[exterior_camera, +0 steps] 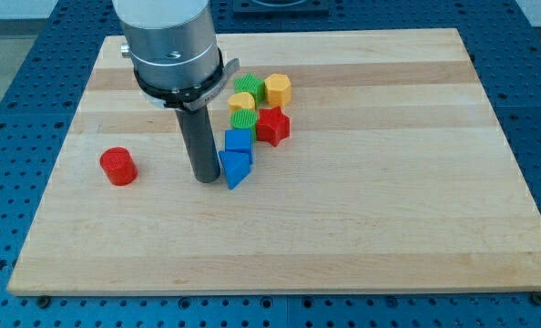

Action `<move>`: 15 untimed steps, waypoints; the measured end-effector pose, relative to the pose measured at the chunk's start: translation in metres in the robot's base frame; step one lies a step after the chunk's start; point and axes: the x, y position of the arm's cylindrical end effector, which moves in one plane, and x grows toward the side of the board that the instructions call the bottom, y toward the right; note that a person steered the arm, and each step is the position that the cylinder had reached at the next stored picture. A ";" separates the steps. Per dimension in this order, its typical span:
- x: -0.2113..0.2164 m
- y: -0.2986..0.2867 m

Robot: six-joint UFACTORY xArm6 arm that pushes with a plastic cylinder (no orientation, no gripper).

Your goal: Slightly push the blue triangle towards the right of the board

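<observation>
The blue triangle (236, 169) lies on the wooden board (362, 219) a little left of centre. My tip (207, 179) stands right against its left side, touching or nearly touching it. A blue cube (239, 141) sits directly above the triangle, touching it. The rod rises from the tip to the arm's grey housing at the view's top.
A cluster sits above and right of the triangle: a red star (273, 125), a green block (244, 123), a yellow block (241, 102), a green block (249, 87) and a yellow hexagon (278, 88). A red cylinder (118, 167) stands alone at the left.
</observation>
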 end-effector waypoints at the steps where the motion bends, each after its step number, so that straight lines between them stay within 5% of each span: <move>1: -0.002 -0.006; 15: 0.004 0.013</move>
